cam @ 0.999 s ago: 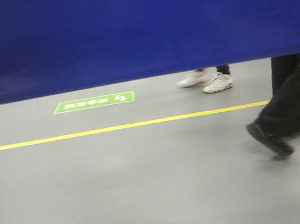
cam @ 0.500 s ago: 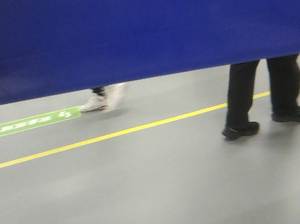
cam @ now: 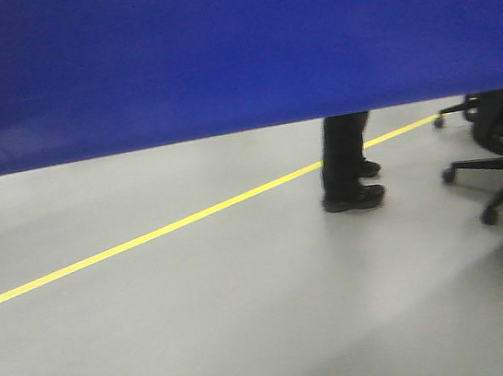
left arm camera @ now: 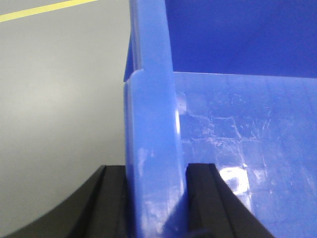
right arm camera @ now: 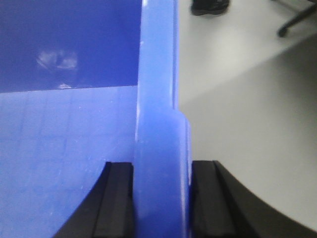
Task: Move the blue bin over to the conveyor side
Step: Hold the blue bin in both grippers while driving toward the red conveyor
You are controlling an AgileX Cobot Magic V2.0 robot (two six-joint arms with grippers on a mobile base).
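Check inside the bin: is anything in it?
Nothing shows: both wrist views see only bare, scuffed, gridded floor of the bin and a far wall. The stretch of floor outside both views, and what the rim and fingers cover, is unseen.

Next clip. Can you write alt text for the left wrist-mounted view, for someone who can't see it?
The left gripper clamps the side wall of the blue bin, with one black finger outside the wall and one inside. The bin's scuffed interior fills the right of the picture. Grey floor crossed by a yellow line lies to the left.
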